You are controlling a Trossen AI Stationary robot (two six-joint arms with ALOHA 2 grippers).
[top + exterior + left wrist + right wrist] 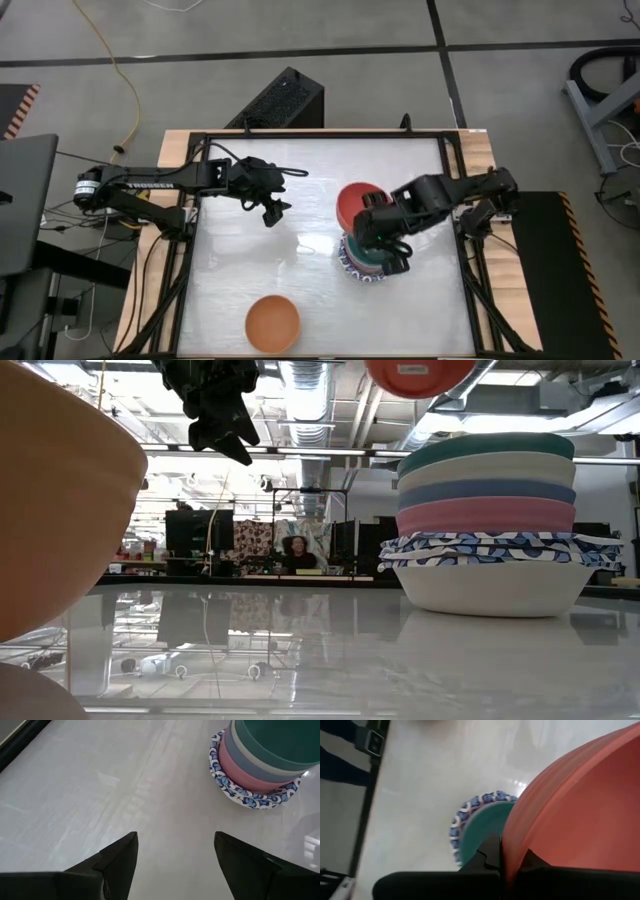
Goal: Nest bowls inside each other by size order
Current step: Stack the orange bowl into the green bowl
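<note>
A stack of nested bowls [490, 520] stands at the table's right on its lowest, patterned bowl, with pink, blue, cream and teal ones [265, 745] above. My right gripper [511, 856] is shut on a red bowl [352, 203], held high, just beyond the stack's far side. The arm hides much of the stack [362, 268] in the high view. An orange bowl [273, 323] sits on its base near the front edge. My left gripper [272, 210] hangs open above the table's middle left, nothing between its fingers [120, 860]. My right gripper pinches the red bowl's rim [512, 862] on the side toward the table's right, one finger inside the bowl and one outside. The fingers come steeply from above. The bowl [420, 375] hangs mouth up, lifted clear of the table and of the stack.
A black frame [190, 250] borders the glossy white table. Bare tabletop [300, 260] lies between the stack, the orange bowl and the left arm. The orange bowl [50, 510] fills the low view's left. A person sits far off in the room behind [297, 550].
</note>
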